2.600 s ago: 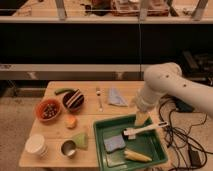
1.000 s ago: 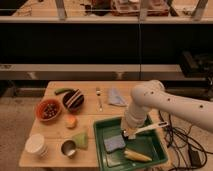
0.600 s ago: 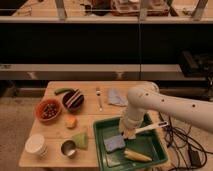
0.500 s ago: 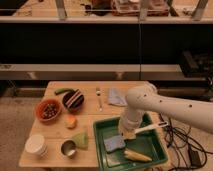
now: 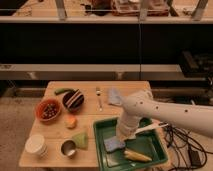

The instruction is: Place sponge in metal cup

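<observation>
The sponge point(image 5: 113, 145) is a light blue block lying in the front left of the green tray point(image 5: 99, 126). The metal cup point(image 5: 68, 148) stands upright on the wooden table, left of the tray, near the front edge. My gripper point(image 5: 123, 135) hangs from the white arm and reaches down over the tray. It is above the sponge's upper right edge. It is not touching the sponge.
A yellow item point(image 5: 137, 156) lies in the tray's front right. A green wedge point(image 5: 81, 139) sits beside the cup, a white cup point(image 5: 36, 145) further left. An orange point(image 5: 70, 121), red bowl point(image 5: 48, 110), dark bowl point(image 5: 73, 99), fork point(image 5: 99, 96) and blue cloth point(image 5: 115, 96) lie behind.
The arm has swung left and lowered over the tray, bringing the gripper from the tray's right side down toward the sponge. The objects have not moved.
</observation>
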Motion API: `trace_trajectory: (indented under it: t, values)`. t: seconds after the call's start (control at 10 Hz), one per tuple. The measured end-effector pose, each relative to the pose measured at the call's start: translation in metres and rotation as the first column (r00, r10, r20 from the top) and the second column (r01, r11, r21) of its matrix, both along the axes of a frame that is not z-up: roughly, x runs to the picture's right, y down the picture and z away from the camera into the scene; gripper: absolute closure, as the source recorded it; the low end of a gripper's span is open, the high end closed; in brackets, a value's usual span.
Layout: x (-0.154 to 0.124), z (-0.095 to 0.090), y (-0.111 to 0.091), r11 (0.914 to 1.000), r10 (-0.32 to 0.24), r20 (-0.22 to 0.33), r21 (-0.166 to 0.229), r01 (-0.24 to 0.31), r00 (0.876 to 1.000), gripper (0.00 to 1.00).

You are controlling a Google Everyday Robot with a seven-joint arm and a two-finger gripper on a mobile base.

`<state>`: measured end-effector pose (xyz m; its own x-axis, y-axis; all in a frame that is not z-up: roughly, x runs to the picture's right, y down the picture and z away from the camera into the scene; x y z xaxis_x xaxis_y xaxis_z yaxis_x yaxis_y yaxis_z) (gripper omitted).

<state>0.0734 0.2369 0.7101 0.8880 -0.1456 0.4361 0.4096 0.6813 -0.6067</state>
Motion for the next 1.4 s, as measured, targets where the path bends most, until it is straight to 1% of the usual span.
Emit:
trace_trajectory:
  t: [0.1, 0.2, 0.4, 0.5, 0.7, 0.8, 0.9, 1.0, 1.3, 1.4]
  values:
    - [-0.002, 0.002, 0.003, 1.0000, -0.008, 0.006, -0.003, 0.008, 1.000, 0.54]
    - [-0.004, 0.008, 0.010, 0.9997, -0.022, 0.013, -0.008, 0.022, 1.000, 0.42]
    - [-0.008, 0.017, 0.020, 0.9991, -0.038, 0.023, -0.015, 0.039, 0.999, 0.24]
    - [-0.008, 0.018, 0.022, 0.9990, -0.042, 0.022, -0.014, 0.042, 0.999, 0.20]
    - [-0.009, 0.019, 0.022, 0.9987, -0.051, 0.023, 0.001, 0.051, 0.998, 0.20]
    - [-0.010, 0.019, 0.023, 0.9974, -0.072, 0.016, 0.013, 0.071, 0.997, 0.20]
    - [-0.013, 0.021, 0.026, 0.9971, -0.073, 0.018, 0.021, 0.072, 0.997, 0.20]
    - [-0.011, 0.024, 0.030, 0.9975, -0.067, 0.015, 0.024, 0.066, 0.998, 0.20]
    - [-0.010, 0.042, 0.043, 0.9986, -0.045, 0.007, 0.029, 0.044, 0.999, 0.20]
    - [-0.010, 0.047, 0.047, 0.9991, -0.036, 0.004, 0.025, 0.035, 0.999, 0.24]
